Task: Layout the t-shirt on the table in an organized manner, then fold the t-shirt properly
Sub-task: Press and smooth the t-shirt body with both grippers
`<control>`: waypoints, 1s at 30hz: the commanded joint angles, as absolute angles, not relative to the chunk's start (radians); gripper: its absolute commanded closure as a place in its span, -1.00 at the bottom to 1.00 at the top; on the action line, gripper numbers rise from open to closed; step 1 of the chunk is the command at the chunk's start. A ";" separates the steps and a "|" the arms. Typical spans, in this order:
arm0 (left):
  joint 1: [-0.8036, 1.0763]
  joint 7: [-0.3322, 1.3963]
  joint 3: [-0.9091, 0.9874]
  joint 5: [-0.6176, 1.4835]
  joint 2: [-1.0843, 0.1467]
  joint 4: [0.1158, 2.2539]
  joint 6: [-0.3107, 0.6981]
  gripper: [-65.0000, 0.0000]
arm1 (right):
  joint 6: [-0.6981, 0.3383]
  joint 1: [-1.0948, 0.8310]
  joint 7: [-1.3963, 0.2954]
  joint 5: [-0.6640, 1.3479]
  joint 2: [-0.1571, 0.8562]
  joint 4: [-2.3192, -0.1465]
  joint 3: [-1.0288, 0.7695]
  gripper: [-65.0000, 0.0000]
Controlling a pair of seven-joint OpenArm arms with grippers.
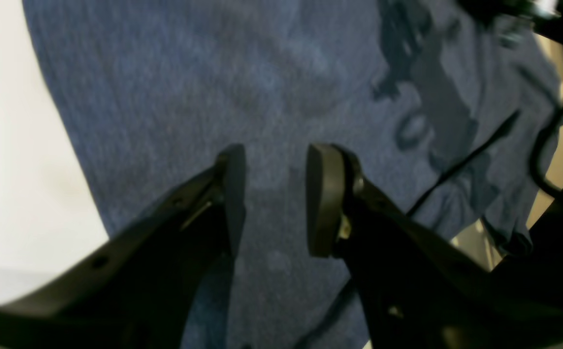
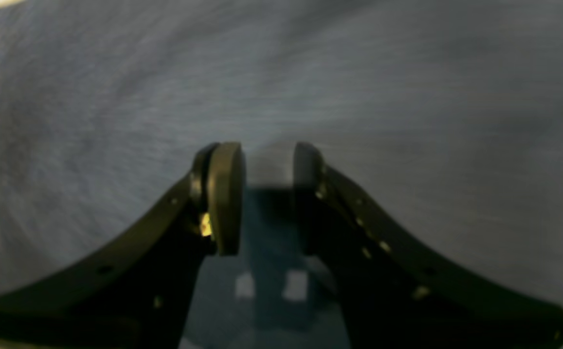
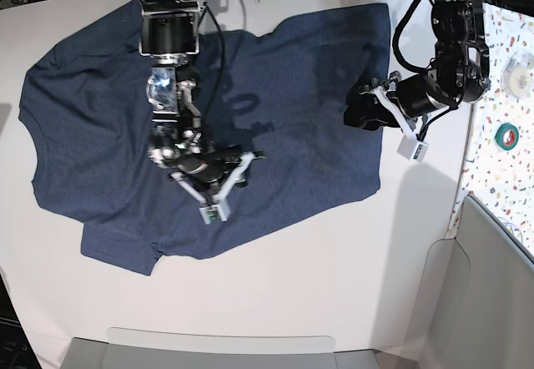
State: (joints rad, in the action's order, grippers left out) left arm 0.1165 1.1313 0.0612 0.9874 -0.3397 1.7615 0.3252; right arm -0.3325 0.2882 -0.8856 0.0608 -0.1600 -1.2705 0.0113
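T-shirt fabric lies spread over the white table, dark navy and heathered, mostly flat, with one sleeve bunched toward the near edge and soft ripples across the body. It looks light, limp and non-slippery, so it will likely drape and sag from any held point rather than keep a shape; nothing about it seems fragile. A pinch at a hem, a shoulder seam or a sleeve edge would probably carry it best, since a grab in mid-panel only gathers a tuft.

Above the middle of the cloth the right hand points down, its fingers set a little apart with nothing between them. At the shirt's straight edge, the left hand holds its fingers parted above the fabric, with nothing seen gripped.

Beyond lies a speckled surface with tape rolls.
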 commanded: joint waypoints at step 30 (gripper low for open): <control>0.122 1.113 0.068 1.006 -0.351 1.781 0.332 0.39 | -0.259 0.163 -1.015 0.073 -0.090 -1.580 0.059 0.41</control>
State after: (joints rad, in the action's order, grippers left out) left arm 0.1280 1.1259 0.0608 0.9871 -0.3397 1.7618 0.3256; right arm -0.2604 0.1333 -1.0393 0.0731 -0.0814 -1.5520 0.0616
